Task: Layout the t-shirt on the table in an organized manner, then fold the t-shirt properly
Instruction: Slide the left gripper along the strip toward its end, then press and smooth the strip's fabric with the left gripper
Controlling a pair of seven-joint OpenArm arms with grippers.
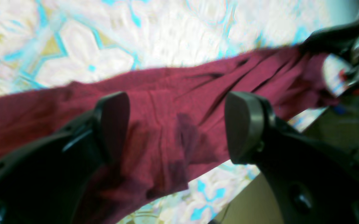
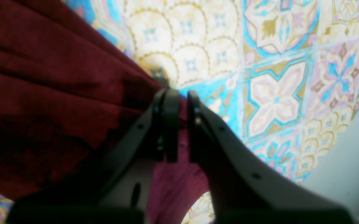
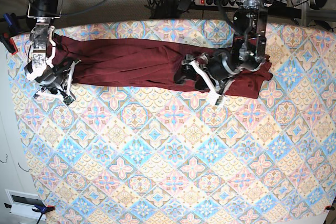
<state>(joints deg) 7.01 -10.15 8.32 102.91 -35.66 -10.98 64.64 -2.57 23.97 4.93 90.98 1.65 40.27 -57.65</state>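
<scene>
The dark maroon t-shirt (image 3: 131, 61) lies stretched in a long creased band along the far part of the patterned table (image 3: 173, 156). My left gripper (image 3: 198, 83) hovers over the band's right half. In the left wrist view it (image 1: 179, 124) is open, its fingers wide apart above the t-shirt (image 1: 167, 93) with nothing between them. My right gripper (image 3: 68, 77) is at the band's left end. In the right wrist view it (image 2: 179, 105) is shut on a pinch of the t-shirt (image 2: 42, 77), from which folds fan out over the table (image 2: 276, 93).
The table's edge (image 1: 254, 183) runs close to the shirt in the left wrist view, with floor beyond it. A power strip and cables (image 3: 210, 1) lie past the left edge. Open patterned cloth fills the near half of the table.
</scene>
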